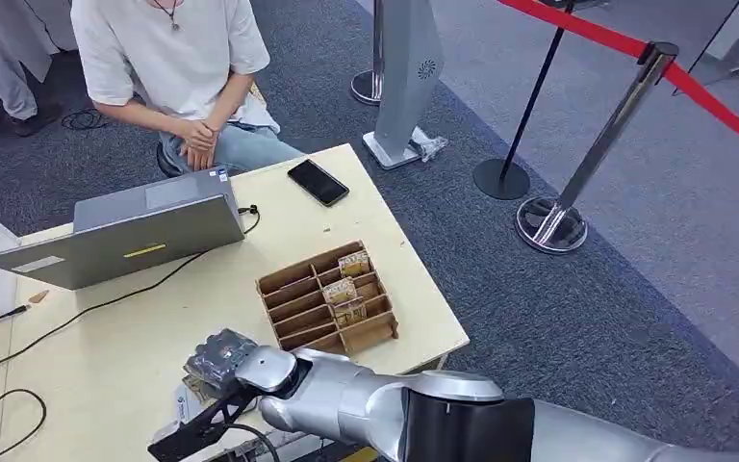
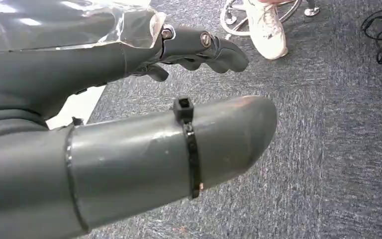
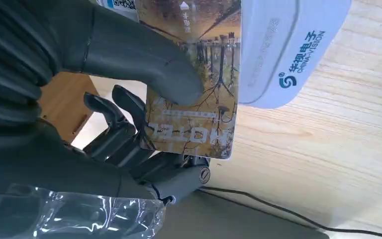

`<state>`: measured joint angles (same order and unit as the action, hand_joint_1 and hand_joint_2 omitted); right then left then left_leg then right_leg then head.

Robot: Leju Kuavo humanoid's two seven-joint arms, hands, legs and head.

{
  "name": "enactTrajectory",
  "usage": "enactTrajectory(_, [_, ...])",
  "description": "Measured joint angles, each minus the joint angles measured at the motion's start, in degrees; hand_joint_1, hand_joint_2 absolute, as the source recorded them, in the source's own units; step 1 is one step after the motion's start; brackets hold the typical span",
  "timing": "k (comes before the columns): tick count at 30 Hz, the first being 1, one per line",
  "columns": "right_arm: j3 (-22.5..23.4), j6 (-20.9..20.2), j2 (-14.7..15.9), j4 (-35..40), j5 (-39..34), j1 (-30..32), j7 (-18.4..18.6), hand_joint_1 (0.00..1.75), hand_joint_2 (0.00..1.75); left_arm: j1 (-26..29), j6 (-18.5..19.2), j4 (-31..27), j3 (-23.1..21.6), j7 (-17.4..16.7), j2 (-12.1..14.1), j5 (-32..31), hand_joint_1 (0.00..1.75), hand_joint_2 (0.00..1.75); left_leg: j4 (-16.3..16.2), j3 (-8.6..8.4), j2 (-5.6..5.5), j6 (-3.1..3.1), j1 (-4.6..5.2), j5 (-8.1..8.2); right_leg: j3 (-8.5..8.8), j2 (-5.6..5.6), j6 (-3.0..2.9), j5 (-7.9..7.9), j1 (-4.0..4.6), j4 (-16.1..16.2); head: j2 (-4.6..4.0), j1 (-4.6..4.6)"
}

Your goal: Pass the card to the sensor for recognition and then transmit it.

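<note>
Over pale wooden table [image 3: 328, 149], right hand [image 3: 144, 124] pinches card [image 3: 199, 84] beside white sensor [image 3: 288, 50].

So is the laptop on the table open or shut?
Open. The laptop's grey lid stands raised off its base, facing the seated person; its screen is hidden.

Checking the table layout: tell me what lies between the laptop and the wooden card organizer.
In the head view, only bare tabletop and a thin black cable trailing from the laptop lie before the card organizer.
</note>
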<state>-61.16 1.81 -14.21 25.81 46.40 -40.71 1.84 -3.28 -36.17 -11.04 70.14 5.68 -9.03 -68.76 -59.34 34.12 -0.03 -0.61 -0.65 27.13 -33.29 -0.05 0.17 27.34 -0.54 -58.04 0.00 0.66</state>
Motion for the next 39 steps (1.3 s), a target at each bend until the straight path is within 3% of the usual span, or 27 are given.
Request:
enactTrajectory(13, [0.1,2.1,0.0,0.4,0.9,0.0,-0.3,1.75,1.75,0.0,0.0,0.0,0.0,0.1,0.2,0.0,0.00,0.00,0.0,-0.01,0.00,0.00,0.00,0.00,0.01,0.00,0.00,0.00,0.00,0.0,0.00,0.00])
enactTrajectory(28, [4.6,0.7,2.2,9.4,-2.2,0.1,-2.9,1.75,1.75,0.0,-0.2,0.0,0.0,-0.1,0.2,0.2,0.00,0.00,0.0,0.01,0.01,0.00,0.00,0.00,-0.01,0.01,0.00,0.00,0.00,0.0,0.00,0.00])
enactTrajectory(32, [6.7,-0.3,3.6,14.4,-5.1,0.6,-3.6,1.75,1.75,0.0,-0.3,0.0,0.0,-0.4,0.2,0.4,0.00,0.00,0.0,0.02,0.01,0.00,0.00,0.00,-0.03,0.01,0.00,0.00,0.00,0.0,0.00,0.00])
enactTrajectory(39, [13.3,-1.7,7.6,29.6,-8.3,3.3,-5.0,1.75,1.75,0.1,-0.7,0.0,0.3,-0.6,0.0,0.9,0.00,0.00,0.0,0.03,-0.01,0.00,0.01,0.01,-0.03,0.00,0.00,0.00,0.00,0.0,0.00,0.00])
